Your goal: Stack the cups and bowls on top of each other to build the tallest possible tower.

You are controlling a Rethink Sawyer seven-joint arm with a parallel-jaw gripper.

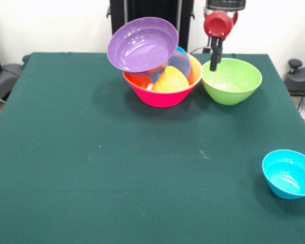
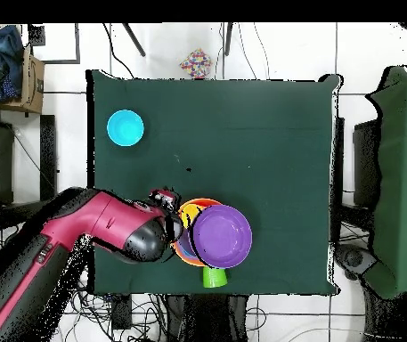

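Note:
The tower stands at the table's far middle. Its lowest part is the big pink bowl (image 1: 161,96), with the orange bowl's rim (image 1: 195,68) showing just inside it. A yellow-orange cup (image 1: 171,81) and a blue bowl (image 1: 181,60) lie tilted in it. The wide purple bowl (image 1: 142,44) leans on top, facing the camera; from above it (image 2: 222,235) hides most of the pile. The green bowl (image 1: 232,80) sits on the table right of the tower. My gripper (image 1: 213,65) hangs at that bowl's far left rim. From above, the gripper (image 2: 164,198) is beside the tower, and the arm hides the green bowl.
A small blue bowl (image 1: 288,174) sits alone near the table's front right corner, and shows in the overhead view (image 2: 125,127) too. A green thing (image 2: 213,277) pokes out beside the purple bowl on the robot's side. The red arm (image 2: 100,230) reaches across the table's edge.

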